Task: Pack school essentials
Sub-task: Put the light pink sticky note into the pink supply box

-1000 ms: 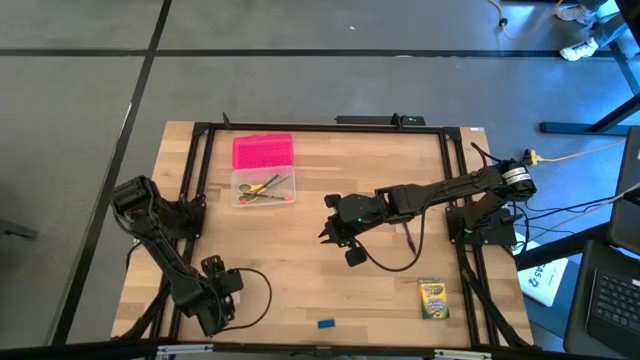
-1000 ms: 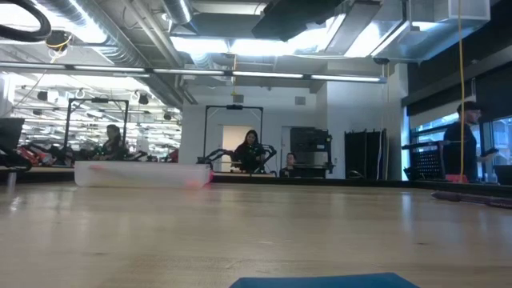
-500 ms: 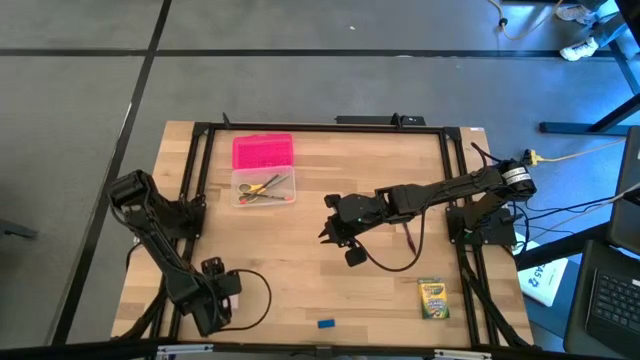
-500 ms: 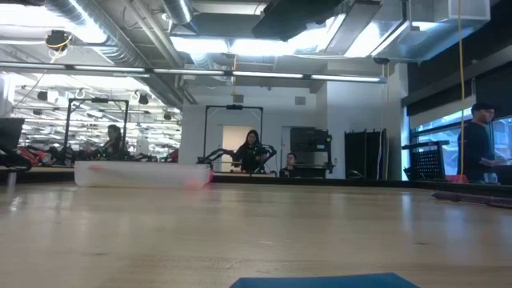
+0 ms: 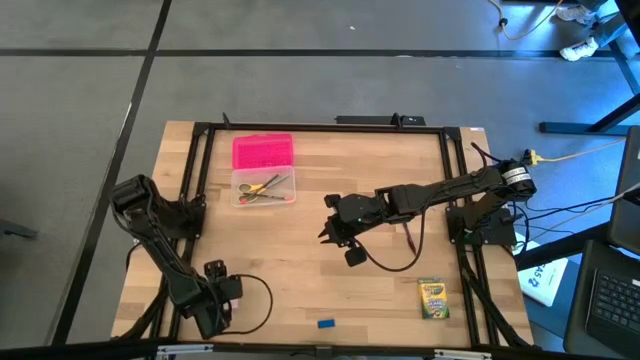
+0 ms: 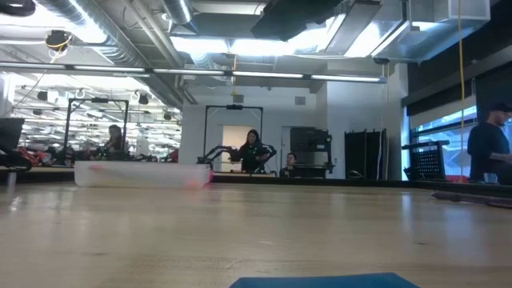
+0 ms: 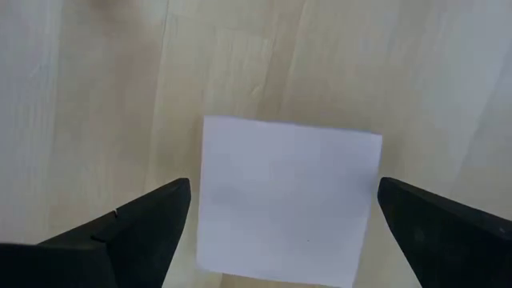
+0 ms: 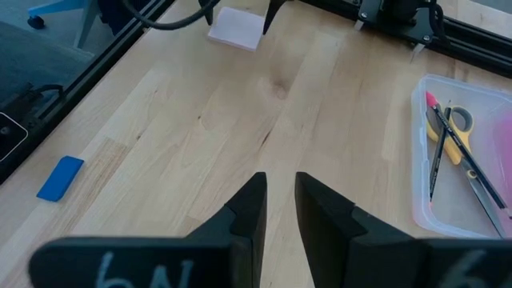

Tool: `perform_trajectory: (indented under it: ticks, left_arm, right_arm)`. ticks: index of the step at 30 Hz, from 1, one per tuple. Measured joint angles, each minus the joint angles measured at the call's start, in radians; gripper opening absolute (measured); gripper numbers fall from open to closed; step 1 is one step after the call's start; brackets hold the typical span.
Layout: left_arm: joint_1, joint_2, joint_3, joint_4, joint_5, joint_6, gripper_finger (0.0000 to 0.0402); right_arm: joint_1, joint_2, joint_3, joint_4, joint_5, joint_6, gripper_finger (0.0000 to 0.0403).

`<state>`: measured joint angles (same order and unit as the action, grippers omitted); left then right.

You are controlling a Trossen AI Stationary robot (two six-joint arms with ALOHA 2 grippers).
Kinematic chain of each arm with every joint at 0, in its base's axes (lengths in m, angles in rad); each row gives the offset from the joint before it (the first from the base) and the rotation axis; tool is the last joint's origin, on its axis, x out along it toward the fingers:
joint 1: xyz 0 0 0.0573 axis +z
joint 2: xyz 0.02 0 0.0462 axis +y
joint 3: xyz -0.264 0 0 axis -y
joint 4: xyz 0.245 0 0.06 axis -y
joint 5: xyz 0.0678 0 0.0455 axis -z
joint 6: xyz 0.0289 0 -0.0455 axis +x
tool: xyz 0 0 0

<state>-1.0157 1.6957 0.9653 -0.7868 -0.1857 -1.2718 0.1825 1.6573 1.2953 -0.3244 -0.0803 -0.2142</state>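
Observation:
The pale pink square notepad [image 7: 288,200] lies flat on the wood near the table's near left corner, also seen in the right wrist view [image 8: 237,28]. My left gripper [image 7: 284,188] hangs open above it, pointing down, one finger past each side, touching nothing. My right gripper [image 5: 330,228] waits over the table's middle, open by a narrow gap [image 8: 280,180]. The blue eraser [image 5: 326,323] lies by the near edge. The green-yellow crayon box [image 5: 432,298] lies flat at the near right. Yellow-handled scissors [image 8: 456,120] and pencils lie inside the clear box [image 5: 263,188].
The pink lid [image 5: 263,152] lies just beyond the clear box, toward the far edge. A black frame rail [image 5: 190,200] runs along the table's left side, another along its right. Bare wood lies between the box and the eraser. People stand in the room behind.
My left arm has swung slightly toward the table's left edge and back again; its gripper stays near the table's near left corner.

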Motion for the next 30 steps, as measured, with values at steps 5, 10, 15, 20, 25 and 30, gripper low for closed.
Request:
perform_trajectory:
  ticks: [5, 10, 15, 20, 25, 30]
  left_arm:
    - [0.0, 0.005, 0.0, 0.006, 0.005, 0.002, 0.0399]
    - [0.0, 0.006, 0.0, 0.005, 0.016, 0.002, 0.0398]
    - [0.0, 0.006, -0.022, 0.04, 0.016, 0.002, 0.0398]
    - [0.0, 0.005, -0.051, 0.088, 0.014, 0.002, 0.0397]
    - [0.0, 0.003, -0.059, 0.094, 0.012, 0.0, 0.0397]
    - [0.004, 0.002, -0.063, 0.095, 0.004, -0.019, 0.0387]
  right_arm:
    - [0.0, 0.0, 0.0, 0.0, 0.0, 0.0, 0.0071]
    - [0.0, 0.0, 0.0, 0.0, 0.0, 0.0, 0.0071]
    - [0.0, 0.0, 0.0, 0.0, 0.0, 0.0, 0.0071]
    - [0.0, 0.0, 0.0, 0.0, 0.0, 0.0, 0.0071]
    - [0.0, 0.0, 0.0, 0.0, 0.0, 0.0, 0.0071]
    - [0.0, 0.0, 0.0, 0.0, 0.0, 0.0, 0.0071]
